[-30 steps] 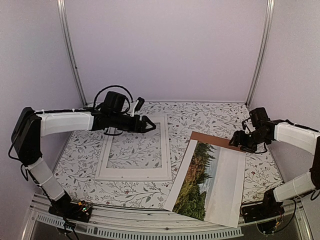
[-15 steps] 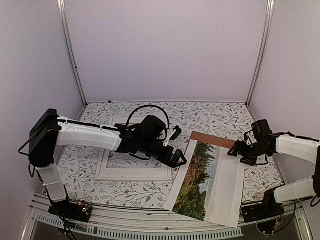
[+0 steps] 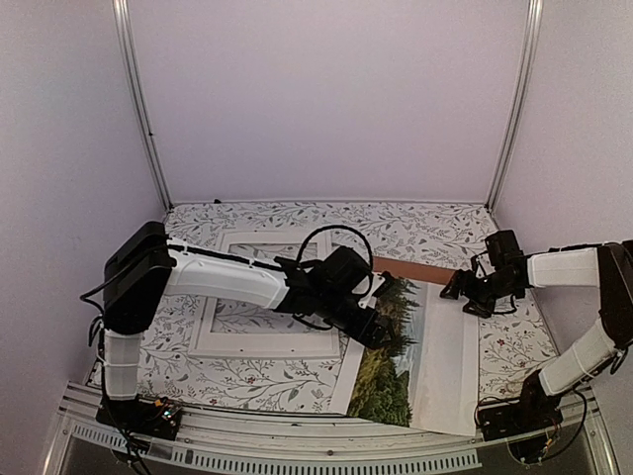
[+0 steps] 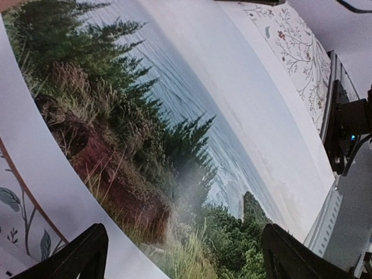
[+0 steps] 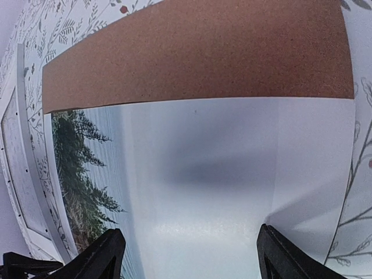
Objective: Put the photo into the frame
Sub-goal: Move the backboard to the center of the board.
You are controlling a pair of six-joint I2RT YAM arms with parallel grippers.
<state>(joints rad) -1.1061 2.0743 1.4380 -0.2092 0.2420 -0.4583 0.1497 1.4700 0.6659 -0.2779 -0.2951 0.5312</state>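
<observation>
Both arms wear smooth white shells between chunky black joints. The left arm (image 3: 227,282) carries a thin black cable (image 3: 334,234) that arcs over its boxy black wrist. The right arm (image 3: 566,265) rises from a black base (image 3: 509,420) at five o'clock. The fingers (image 4: 81,258) are matte black, blunt wedges. At seven o'clock, a small circuit board (image 3: 163,412) shows tiny lit dots.

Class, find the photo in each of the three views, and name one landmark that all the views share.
Top external: the photo lies lower centre-right, its far end over the brown board.
Left wrist: the photo fills most of the picture.
Right wrist: the photo fills the lower half, below the brown board.
Shared landmark: the floral tablecloth, seen at the top right in left wrist and at the right edge in right wrist.
</observation>
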